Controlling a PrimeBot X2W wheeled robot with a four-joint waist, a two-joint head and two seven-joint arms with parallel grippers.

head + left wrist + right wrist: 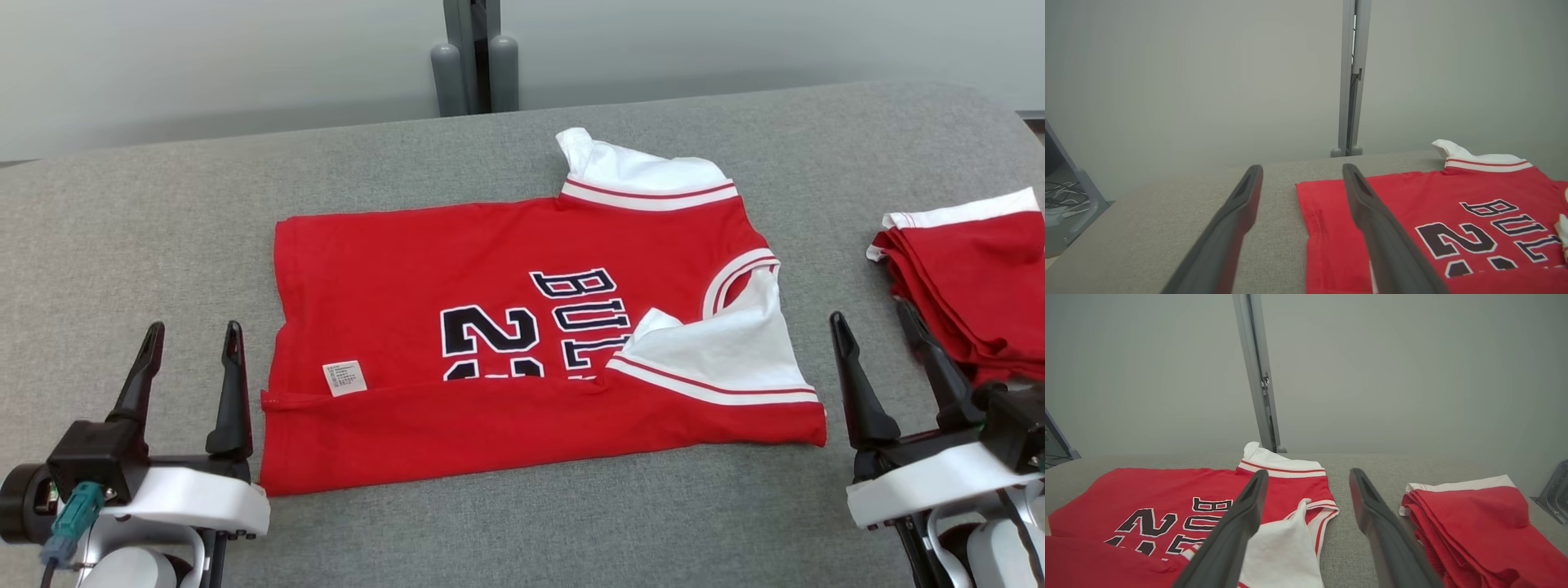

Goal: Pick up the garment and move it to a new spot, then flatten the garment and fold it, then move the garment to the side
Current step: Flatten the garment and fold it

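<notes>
Seen from the head, the red garment (506,351) lies mid-desk (163,204), its near edge folded over the print. It looks soft, light and floppy, best pinched at its corners. The left jaws and right jaws flank it, wide open and empty. Left wrist view: the fingers (1388,245) straddle its hem. Right wrist view: they straddle the white sleeve (1286,539).

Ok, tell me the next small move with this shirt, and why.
Probably reach the open left pincer and right pincer to the far edge of the shirt: its near edge is already folded over, while the far white sleeve sticks out unfolded.
</notes>
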